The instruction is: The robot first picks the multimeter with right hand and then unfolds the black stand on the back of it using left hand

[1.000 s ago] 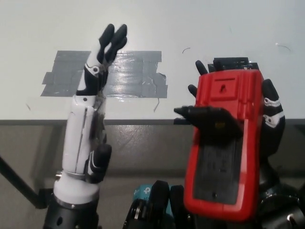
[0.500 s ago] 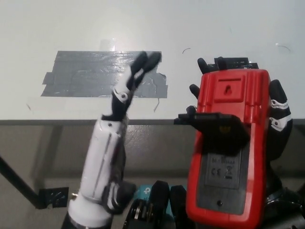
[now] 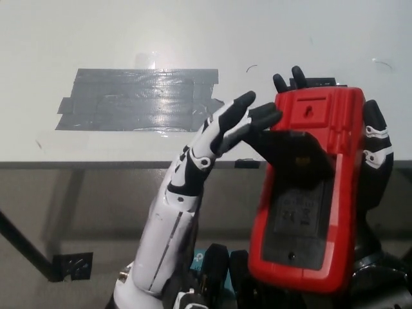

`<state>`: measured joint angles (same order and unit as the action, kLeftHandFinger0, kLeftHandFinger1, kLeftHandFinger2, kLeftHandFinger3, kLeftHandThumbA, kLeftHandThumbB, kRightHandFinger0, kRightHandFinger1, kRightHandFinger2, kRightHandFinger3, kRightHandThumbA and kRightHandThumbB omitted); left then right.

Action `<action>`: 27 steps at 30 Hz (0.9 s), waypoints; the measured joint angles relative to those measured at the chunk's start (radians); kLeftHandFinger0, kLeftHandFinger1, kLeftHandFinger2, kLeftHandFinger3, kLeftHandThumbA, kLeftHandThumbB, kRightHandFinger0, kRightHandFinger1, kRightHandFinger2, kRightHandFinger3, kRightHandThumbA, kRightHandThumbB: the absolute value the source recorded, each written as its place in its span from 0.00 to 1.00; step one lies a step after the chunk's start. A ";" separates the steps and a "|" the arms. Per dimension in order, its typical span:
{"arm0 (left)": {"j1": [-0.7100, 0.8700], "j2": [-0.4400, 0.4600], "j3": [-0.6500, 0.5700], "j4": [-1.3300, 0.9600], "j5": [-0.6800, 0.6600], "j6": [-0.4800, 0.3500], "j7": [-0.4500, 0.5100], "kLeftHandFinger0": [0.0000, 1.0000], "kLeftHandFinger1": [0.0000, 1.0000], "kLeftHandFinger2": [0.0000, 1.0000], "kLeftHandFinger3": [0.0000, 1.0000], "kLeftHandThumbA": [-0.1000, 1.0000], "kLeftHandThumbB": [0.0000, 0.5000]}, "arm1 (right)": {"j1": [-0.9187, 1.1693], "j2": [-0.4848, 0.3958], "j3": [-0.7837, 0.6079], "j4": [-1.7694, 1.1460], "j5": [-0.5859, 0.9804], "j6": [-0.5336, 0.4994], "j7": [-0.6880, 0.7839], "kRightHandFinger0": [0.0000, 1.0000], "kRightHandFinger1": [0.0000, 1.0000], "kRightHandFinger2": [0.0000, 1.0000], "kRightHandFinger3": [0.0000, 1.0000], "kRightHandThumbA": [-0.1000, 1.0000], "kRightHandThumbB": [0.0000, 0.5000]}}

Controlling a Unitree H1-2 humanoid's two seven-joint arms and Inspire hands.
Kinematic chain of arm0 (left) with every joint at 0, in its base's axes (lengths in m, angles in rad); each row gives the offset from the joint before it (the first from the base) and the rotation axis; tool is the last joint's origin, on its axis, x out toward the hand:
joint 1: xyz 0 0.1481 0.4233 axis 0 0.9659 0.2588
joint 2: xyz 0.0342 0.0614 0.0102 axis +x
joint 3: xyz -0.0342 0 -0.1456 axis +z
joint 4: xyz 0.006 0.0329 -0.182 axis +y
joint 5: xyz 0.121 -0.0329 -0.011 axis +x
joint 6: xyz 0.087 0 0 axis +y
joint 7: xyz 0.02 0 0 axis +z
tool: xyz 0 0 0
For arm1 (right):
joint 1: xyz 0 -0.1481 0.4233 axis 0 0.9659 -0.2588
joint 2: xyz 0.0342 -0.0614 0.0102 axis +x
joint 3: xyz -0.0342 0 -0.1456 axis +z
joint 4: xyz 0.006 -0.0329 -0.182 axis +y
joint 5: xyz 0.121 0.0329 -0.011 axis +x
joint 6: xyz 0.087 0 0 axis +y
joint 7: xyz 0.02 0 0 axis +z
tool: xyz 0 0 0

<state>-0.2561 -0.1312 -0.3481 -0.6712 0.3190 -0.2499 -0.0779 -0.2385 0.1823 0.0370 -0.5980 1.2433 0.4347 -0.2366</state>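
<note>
A red multimeter (image 3: 309,193) is held up with its back facing me, at the right of the head view. My black right hand (image 3: 374,161) is shut on it from behind, fingertips showing over its top edge and right side. The black stand (image 3: 293,154) on its back is swung partly out from the case. My white left hand (image 3: 222,132) reaches in from the lower left, open, its dark fingertips touching the stand's upper left edge.
A white table (image 3: 193,32) fills the upper half, with its front edge (image 3: 96,165) running across the middle. A patch of grey tape (image 3: 138,100) lies on it left of centre. Below the edge is grey floor.
My left hand has swung rightward from over the tape to the multimeter and now touches the stand. The multimeter has tilted slightly in my right hand.
</note>
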 measured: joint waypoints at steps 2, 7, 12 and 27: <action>-0.008 0.002 -0.002 0.011 -0.007 -0.011 0.000 1.00 0.87 0.88 1.00 1.00 0.80 | -0.001 0.000 0.000 0.000 -0.003 -0.006 0.000 0.00 0.21 0.80 0.91 0.00 0.24; -0.011 0.003 -0.006 0.018 -0.017 -0.028 0.001 1.00 0.85 0.86 1.00 1.00 0.68 | -0.002 0.001 0.002 0.000 -0.007 -0.022 0.000 0.00 0.02 0.73 0.87 0.00 0.25; 0.002 -0.002 -0.012 0.018 -0.023 -0.036 0.002 1.00 0.86 0.87 1.00 1.00 0.60 | -0.003 0.001 0.005 -0.003 -0.008 -0.032 -0.001 0.00 0.13 0.83 0.95 0.00 0.28; 0.039 -0.005 -0.013 0.032 0.010 -0.088 0.003 1.00 0.83 0.86 1.00 1.00 0.83 | -0.019 0.007 0.015 -0.053 0.000 -0.039 -0.087 0.00 0.17 0.82 0.98 0.00 0.24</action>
<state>-0.2169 -0.1363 -0.3615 -0.6394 0.3293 -0.3380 -0.0753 -0.2575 0.1888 0.0522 -0.6510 1.2436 0.3956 -0.3239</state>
